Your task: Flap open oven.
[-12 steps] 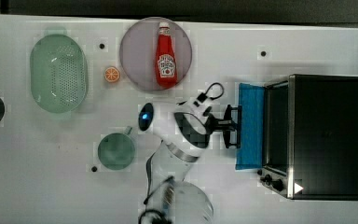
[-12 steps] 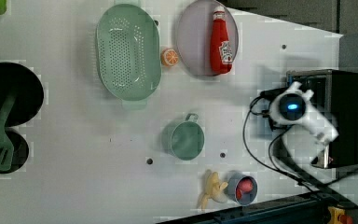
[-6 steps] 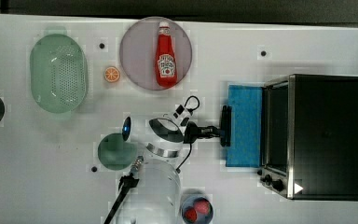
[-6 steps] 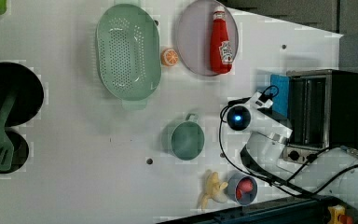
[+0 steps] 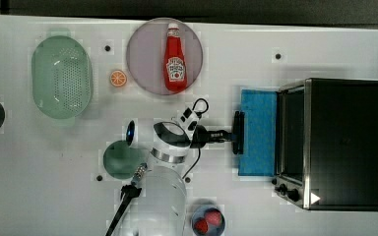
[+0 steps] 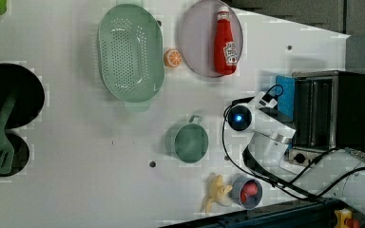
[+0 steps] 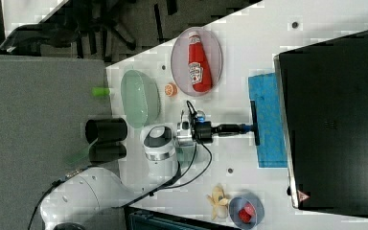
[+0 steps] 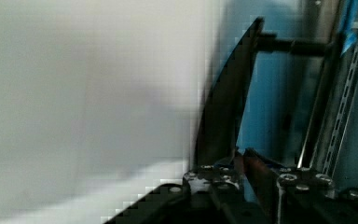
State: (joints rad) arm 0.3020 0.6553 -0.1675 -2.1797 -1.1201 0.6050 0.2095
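A white worktop [image 5: 300, 44] seen from above. The oven [image 5: 342, 142], a black box with a silver front frame, stands near the edge of the worktop on the top view's right, its front facing the middle. Its door [image 5: 258, 132], which reads bright blue, now lies folded down almost flat on the worktop in front of the oven mouth. A second ago it showed as a somewhat narrower blue strip, partway down; half a second ago it was nearly as flat as now. The black bar handle [image 5: 237, 132] has travelled with it, out toward the middle of the worktop.

The gripper [image 5: 233, 133] reaches slanting downward from the white arm and is clamped narrowly on that handle; the wrist view shows the fingers [image 8: 254, 170] pinched close against the bar.

Judged from this, the opening is nearly or wholly done: the oven cavity is exposed, and what seems left is to let go of the handle and back away
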